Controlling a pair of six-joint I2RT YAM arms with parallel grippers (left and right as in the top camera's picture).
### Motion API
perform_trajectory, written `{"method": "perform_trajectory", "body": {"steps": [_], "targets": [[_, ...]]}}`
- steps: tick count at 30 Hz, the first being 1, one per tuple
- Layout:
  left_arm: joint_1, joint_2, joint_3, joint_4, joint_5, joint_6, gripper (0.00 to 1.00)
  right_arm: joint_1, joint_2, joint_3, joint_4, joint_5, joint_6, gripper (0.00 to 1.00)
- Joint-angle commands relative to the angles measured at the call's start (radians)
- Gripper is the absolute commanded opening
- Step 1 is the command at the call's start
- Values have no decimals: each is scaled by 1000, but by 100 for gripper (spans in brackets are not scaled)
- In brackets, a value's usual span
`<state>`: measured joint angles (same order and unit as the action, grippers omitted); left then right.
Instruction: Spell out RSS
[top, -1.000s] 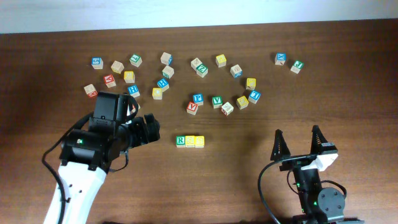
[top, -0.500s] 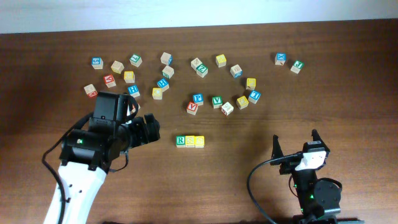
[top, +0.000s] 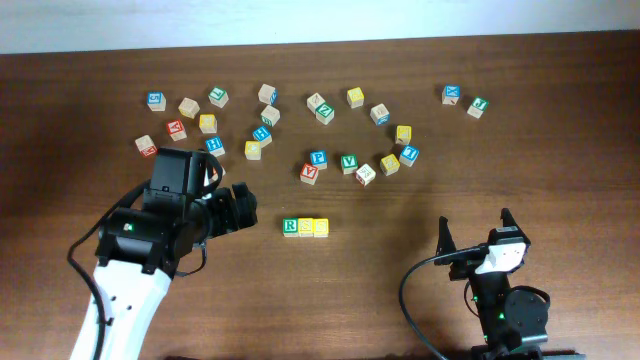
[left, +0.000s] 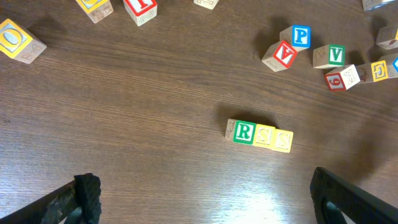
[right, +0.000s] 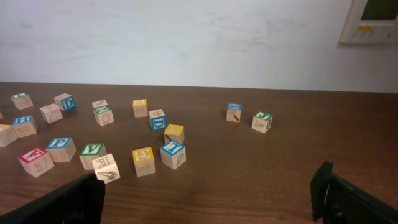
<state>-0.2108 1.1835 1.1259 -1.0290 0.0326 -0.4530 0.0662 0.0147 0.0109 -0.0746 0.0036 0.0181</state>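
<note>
The R-S-S row (top: 305, 227) sits aligned on the desk (top: 360, 300). With the left pincer (top: 243, 207) and right pincer (top: 475, 222) wide and empty, retract high, avoiding the row

Letter blocks (right: 173, 154) scattered, fingers (right: 339, 199) apart, poss. thermostat (right: 372, 18)

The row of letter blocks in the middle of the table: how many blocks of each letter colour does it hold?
green R block: 1
yellow S blocks: 2
Total: 3
</note>
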Motion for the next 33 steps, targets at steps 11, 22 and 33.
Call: {"method": "perform_trajectory", "body": {"steps": [11, 22, 33], "targets": [[2, -6, 12, 2, -7, -2, 99, -8, -11, -5, -8, 9, 9, 98], [2, -6, 12, -75, -58, 10, 99, -8, -11, -5, -8, 9, 9, 98], [79, -263, -279, 249, -47, 114, 99, -8, -11, -5, -8, 9, 9, 98]]}}
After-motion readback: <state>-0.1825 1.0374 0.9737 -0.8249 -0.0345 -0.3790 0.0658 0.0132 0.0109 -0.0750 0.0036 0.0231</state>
